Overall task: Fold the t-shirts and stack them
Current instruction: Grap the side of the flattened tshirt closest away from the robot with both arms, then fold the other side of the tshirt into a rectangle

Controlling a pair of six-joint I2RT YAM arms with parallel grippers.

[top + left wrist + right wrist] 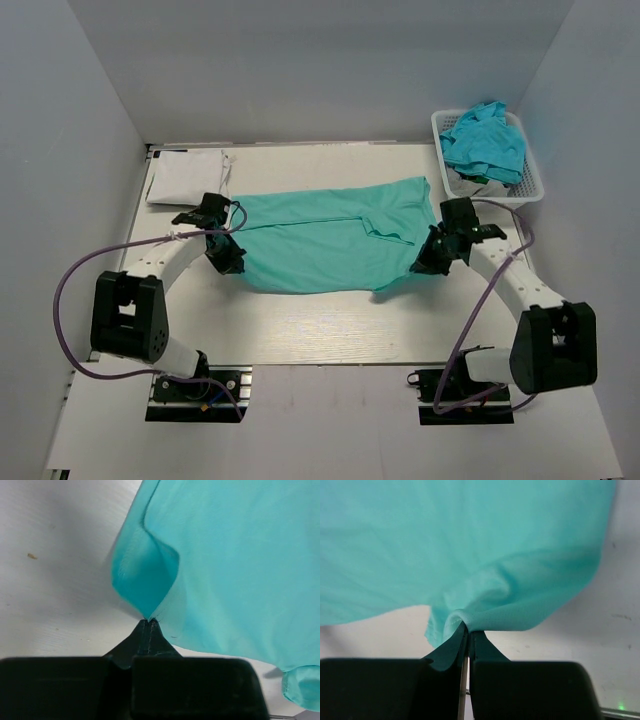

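Between both arms, left gripper (149,622) and right gripper (466,627) pinch teal t-shirt (330,237).

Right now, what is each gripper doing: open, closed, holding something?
Left gripper: closed, pinching one side edge of the teal t-shirt.
Right gripper: closed, pinching the same shirt's opposite edge.

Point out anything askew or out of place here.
Nothing spilled or damaged. The teal shirt lies slanted and creased on the table, pinched at its ends by the left tool and right tool. Shirts heap above the basket rim.
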